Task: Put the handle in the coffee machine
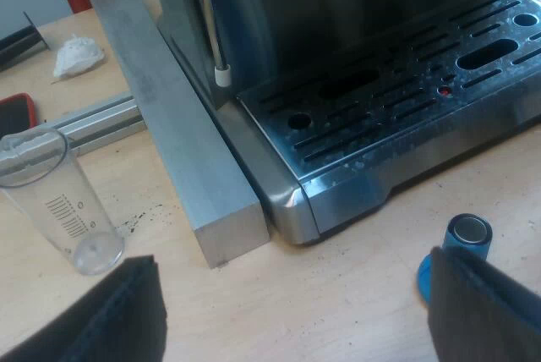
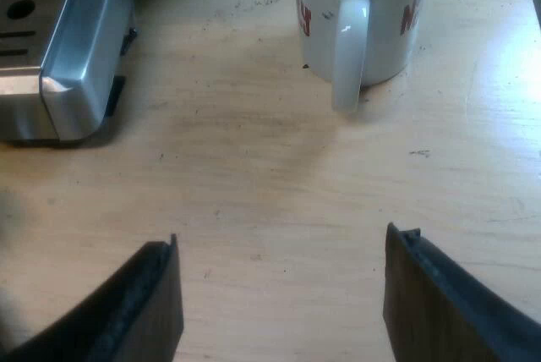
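both left gripper [image 1: 296,298] and right gripper [image 2: 283,273] gape wide, empty. a sideways sweep of the left may topple the measuring glass [image 1: 59,201] or blue tamper [image 1: 463,244] nearby.

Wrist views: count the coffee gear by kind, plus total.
Espresso machine: 1
Measuring glass: 1
Blue tamper: 1
Mug: 1
Total: 4
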{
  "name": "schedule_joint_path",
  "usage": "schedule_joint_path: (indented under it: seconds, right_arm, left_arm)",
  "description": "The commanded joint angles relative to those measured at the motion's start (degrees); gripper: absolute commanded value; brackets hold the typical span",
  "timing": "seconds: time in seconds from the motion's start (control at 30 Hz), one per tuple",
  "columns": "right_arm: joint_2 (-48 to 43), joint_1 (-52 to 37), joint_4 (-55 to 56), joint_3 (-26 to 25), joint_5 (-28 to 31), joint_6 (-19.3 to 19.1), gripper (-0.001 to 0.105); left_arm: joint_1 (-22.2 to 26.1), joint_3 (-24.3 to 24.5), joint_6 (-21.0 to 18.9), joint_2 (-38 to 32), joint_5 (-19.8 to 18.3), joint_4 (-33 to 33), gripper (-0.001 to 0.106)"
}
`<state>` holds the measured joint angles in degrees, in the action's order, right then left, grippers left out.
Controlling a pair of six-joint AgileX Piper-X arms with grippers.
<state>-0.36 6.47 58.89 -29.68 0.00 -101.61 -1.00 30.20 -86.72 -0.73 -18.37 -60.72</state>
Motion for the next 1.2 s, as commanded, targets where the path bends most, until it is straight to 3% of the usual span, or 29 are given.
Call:
schedule_joint_path:
  seconds: [0.03, 0.3, 0.63, 0.7, 0.83, 0.97, 1.2]
  right_arm:
    - [-2.6, -0.3, -0.7, -0.2, 0.0, 0.0, 0.055]
    - [-2.4, -0.3, -0.4, -0.7, 1.5, -0.6, 0.055]
    - [8.2, -0.3, 10.9, -11.0, 2.8, -2.5, 0.055]
    - [10.7, -0.3, 12.6, -13.0, 2.4, -4.1, 0.055]
    - [17.3, -0.3, 17.4, -17.8, 1.9, -8.1, 0.055]
    - [23.6, 2.0, 20.0, -22.4, -2.6, -8.1, 0.055]
    - [32.9, 8.9, 22.6, -27.4, -3.7, -8.1, 0.055]
  left_arm:
    - [-0.2, -0.2, -0.8, -7.9, 0.0, 1.0, 0.067]
    - [-0.2, 0.1, -0.8, -7.0, 0.2, 1.0, 0.067]
    - [-0.2, 6.1, -0.8, 6.2, -2.3, -2.0, 0.075]
    - [-0.2, 7.3, -0.8, 8.3, -3.5, -2.0, 0.076]
    - [-0.2, 9.5, -0.8, 12.7, -10.7, -2.0, 0.076]
    - [-0.2, 11.0, 0.7, 16.7, -15.1, -2.0, 0.076]
    - [-0.2, 12.9, 3.5, 22.4, -20.1, -2.0, 0.076]
